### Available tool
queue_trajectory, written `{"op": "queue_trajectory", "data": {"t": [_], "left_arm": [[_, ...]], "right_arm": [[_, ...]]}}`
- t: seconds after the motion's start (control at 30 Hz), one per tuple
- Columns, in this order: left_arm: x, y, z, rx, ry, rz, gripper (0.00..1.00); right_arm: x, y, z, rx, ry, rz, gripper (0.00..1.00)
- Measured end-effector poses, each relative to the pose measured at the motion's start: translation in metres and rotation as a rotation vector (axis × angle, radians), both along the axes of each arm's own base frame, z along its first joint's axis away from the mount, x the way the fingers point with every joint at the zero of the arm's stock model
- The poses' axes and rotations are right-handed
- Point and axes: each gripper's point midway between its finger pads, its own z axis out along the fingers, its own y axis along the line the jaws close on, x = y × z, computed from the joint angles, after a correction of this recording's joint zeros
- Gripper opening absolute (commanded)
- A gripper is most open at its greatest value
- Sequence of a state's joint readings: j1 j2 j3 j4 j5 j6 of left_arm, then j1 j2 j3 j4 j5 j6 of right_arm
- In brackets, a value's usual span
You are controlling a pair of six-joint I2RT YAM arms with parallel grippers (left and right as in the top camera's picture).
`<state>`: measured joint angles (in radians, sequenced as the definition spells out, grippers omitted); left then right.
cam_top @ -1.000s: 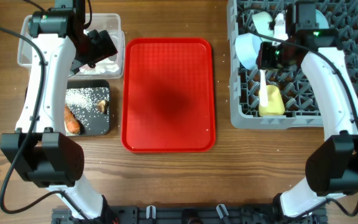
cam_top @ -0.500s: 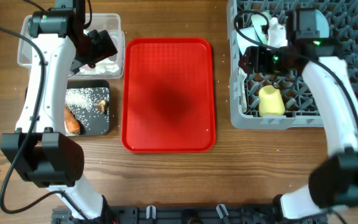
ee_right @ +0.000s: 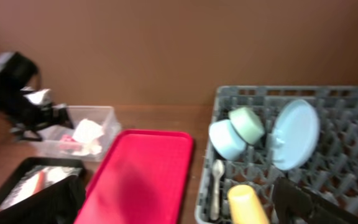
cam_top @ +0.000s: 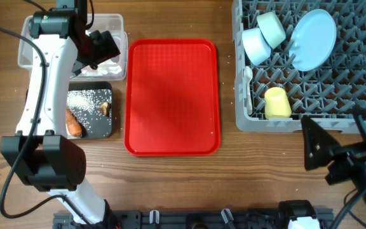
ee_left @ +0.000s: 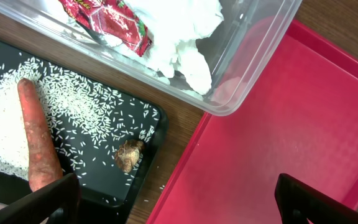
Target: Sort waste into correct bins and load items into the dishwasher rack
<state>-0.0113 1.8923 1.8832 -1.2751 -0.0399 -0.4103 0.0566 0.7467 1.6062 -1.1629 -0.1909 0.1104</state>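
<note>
The dishwasher rack (cam_top: 284, 123) holds two pale bowls (cam_top: 257, 44) (cam_top: 272, 27), a pale blue plate (cam_top: 313, 39), a yellow cup (cam_top: 276, 103) and a white spoon (cam_top: 248, 79) by its left wall. My right gripper (cam_top: 335, 137) (ee_right: 173, 208) hangs open and empty off the rack's near edge. The clear tub (cam_top: 37, 44) contains tissue (ee_left: 179, 37) and a red wrapper (ee_left: 104, 15). Rice, a carrot piece (ee_left: 36, 137) and a brown lump (ee_left: 127, 154) lie in the black tray (cam_top: 104, 129). My left gripper (cam_top: 100, 49) (ee_left: 179, 208) is open, empty, above the tub's corner.
A flat red serving tray (cam_top: 172, 95) lies bare between the bins and the rack. A few rice grains (ee_left: 163, 185) are scattered on the wood between the black tray and the red tray. A brown wall stands behind the table.
My right gripper has opened and drawn back out of the rack toward the table's front right. The spoon now lies in the rack. The left arm has not moved.
</note>
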Motion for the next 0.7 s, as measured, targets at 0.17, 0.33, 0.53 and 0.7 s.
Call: {"op": "queue_trajectory", "data": {"t": [0.17, 0.33, 0.53, 0.7], "left_arm": [[0.000, 0.000, 0.000, 0.000, -0.001, 0.000, 1.00], [0.000, 0.000, 0.000, -0.001, -0.002, 0.000, 1.00], [0.000, 0.000, 0.000, 0.000, -0.002, 0.000, 1.00], [0.001, 0.000, 0.000, -0.001, -0.003, 0.000, 1.00]], "right_arm": [[0.087, -0.009, -0.048, -0.057, -0.102, -0.062, 1.00], [0.115, -0.008, -0.159, -0.084, -0.286, -0.064, 1.00], [0.081, -0.006, -0.243, -0.076, -0.319, -0.046, 1.00], [0.075, 0.000, -0.279, -0.071, -0.280, -0.004, 1.00]]}}
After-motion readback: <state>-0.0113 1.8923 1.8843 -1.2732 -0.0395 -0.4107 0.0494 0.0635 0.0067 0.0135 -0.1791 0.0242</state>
